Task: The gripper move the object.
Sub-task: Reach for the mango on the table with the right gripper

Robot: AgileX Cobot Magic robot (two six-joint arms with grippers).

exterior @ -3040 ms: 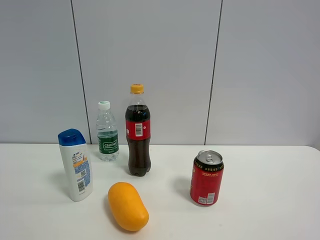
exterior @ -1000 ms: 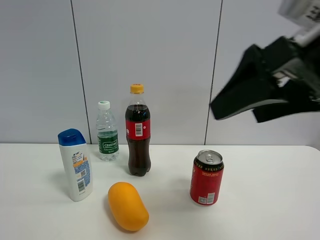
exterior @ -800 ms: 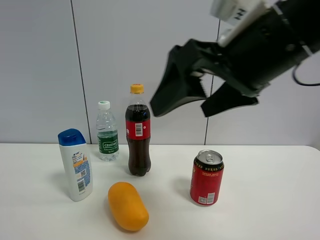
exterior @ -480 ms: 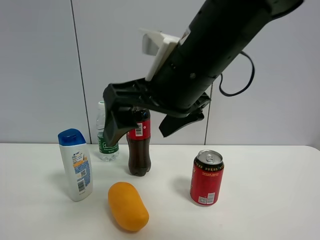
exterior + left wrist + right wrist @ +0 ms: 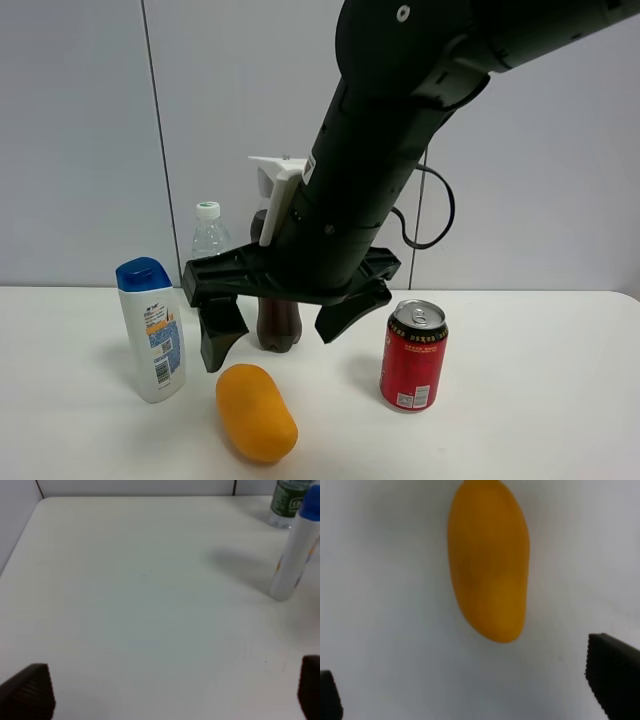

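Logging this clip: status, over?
Right hand open above smooth oval orange-yellow fruit, not touching. Left hand open over white table. Red soda can stands aside.

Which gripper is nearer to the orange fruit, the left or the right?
Right. The right gripper hangs open just above the orange fruit, not touching it. The left gripper is open over the table, near the shampoo bottle; the fruit is outside its view.

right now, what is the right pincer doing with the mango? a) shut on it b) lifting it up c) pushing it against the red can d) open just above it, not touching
d: the right pincer is open, and the right wrist view shows the mango lying clear of both fingers.
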